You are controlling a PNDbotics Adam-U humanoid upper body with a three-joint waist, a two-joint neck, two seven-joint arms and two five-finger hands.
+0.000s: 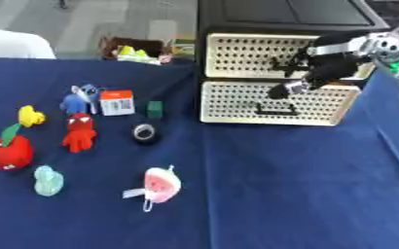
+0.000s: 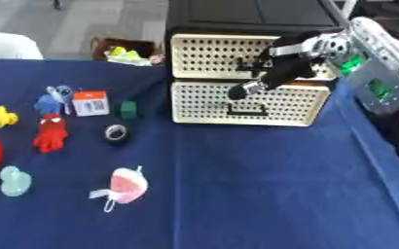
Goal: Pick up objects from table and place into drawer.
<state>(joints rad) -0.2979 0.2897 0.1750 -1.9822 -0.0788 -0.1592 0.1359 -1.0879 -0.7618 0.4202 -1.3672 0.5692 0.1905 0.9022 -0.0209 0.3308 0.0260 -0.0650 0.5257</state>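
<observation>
Currently 9 loose items sit on the table, all left of centre, none in a drawer yet. Count: 1 red apple plush w/ green leaf; 1 yellow duck-like toy; 1 blue plush figure; 1 red spider-masked plush; 1 white-and-orange box; 1 small green block; 1 black tape roll, ring-shaped; 1 pale teal soft piece; 1 pink-and-white watermelon-slice plush w/ loop tag.

Drawer unit: black casing, 2 cream perforated fronts stacked. Upper drawer and lower drawer each carry a dark handle; both look closed.

Right hand, black w/ silver joints, comes in from upper right and sits over the seam between the 2 fronts. Fingers curled downward in front of the panels; cannot tell whether they hook anything. Left hand not visible.

Surface: dark blue cloth, smooth, covers full tabletop. Beyond far edge: grey floor, 1 brown basket w/ yellow-green contents.
</observation>
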